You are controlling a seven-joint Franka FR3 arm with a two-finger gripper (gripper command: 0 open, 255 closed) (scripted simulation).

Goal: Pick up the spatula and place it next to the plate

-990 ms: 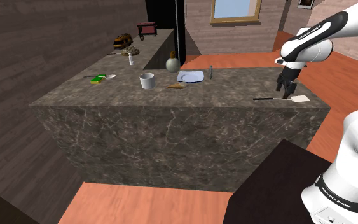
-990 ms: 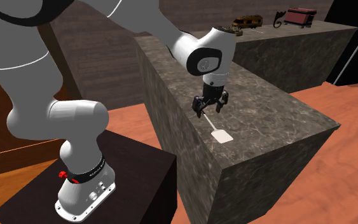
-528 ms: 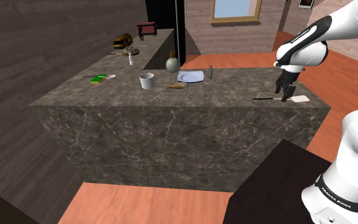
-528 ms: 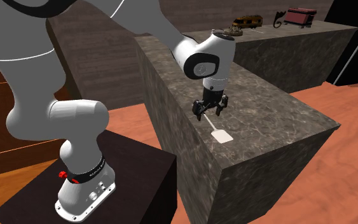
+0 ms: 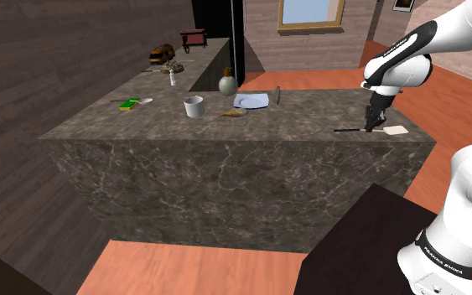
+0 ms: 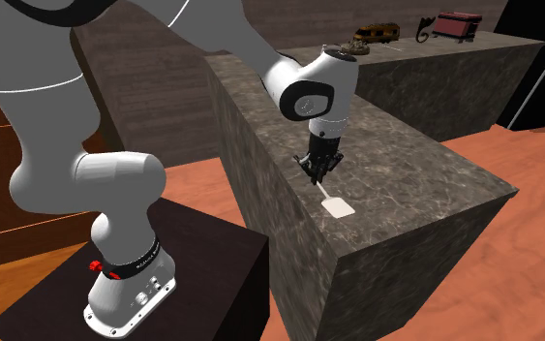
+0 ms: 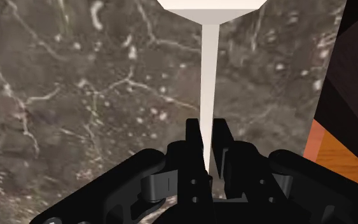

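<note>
Shoulder view: beside the stand (image 5: 368, 239), looking across the whole counter (image 5: 293, 117). Second exterior: nearer, from the stand's other side. Wrist: close, straight down. All share the counter's end.

A home kitchen: dark veined counter (image 5: 309, 117) bearing plate (image 5: 251, 101) and cup (image 5: 194, 106).

My white arm (image 5: 470, 197) rises from its base at the shoulder view's lower right, leaves the frame, then bends back down at the wrist (image 5: 400, 65). My black gripper (image 5: 371, 126) points straight down (its fingers (image 7: 194, 137) drawn almost together), pinching the thin pale shaft of the spatula (image 7: 209, 70) between them.
</note>
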